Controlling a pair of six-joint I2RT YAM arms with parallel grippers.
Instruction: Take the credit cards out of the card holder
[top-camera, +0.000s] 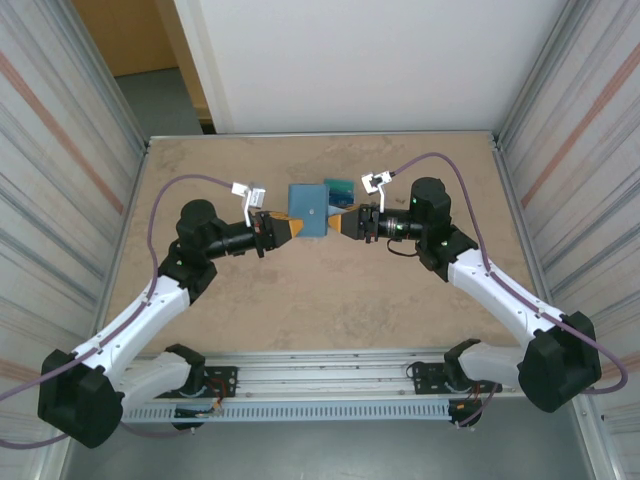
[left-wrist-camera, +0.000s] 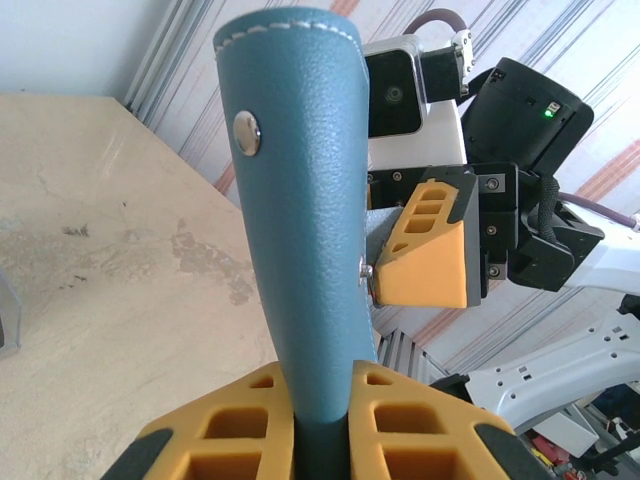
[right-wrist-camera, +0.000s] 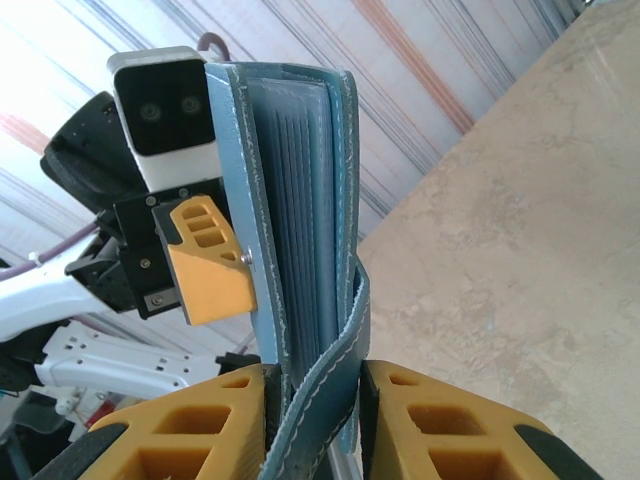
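Along the near edge of the table (top-camera: 300, 300): two arm bases bolted side by side on a rail, left and right, each arm reaching in toward the middle of the table.

Item 1. Left end effector (top-camera: 288, 228), orange-padded fingers, pointing right. State: fingers drawn together and clamped on the left edge of the card holder. Its wrist view has the holder's leather rising straight out from between the two pads.

Item 2. Right end effector (top-camera: 343, 222), same type, pointing left, facing item 1. State: fingers part open around the holder's right edge, with a stitched strap (right-wrist-camera: 325, 390) between the pads.

Item 3. Card holder (top-camera: 308, 210), slate-blue leather bifold with pale stitching. Position: mid-table, gripped by the left end effector, roughly halfway between the left and right edges. Outer face carries one round metal snap stud (left-wrist-camera: 247, 133). The right wrist view shows it edge-on, folded nearly closed, with a stack of pale card slots (right-wrist-camera: 300, 200) between the covers. Its underside is clear of the table.

Item 4. Credit cards (top-camera: 340, 187), small, thin, teal to blue, lying flat on the table just beyond the holder's far right corner, outside it. Overlapping; exact count cannot be told.
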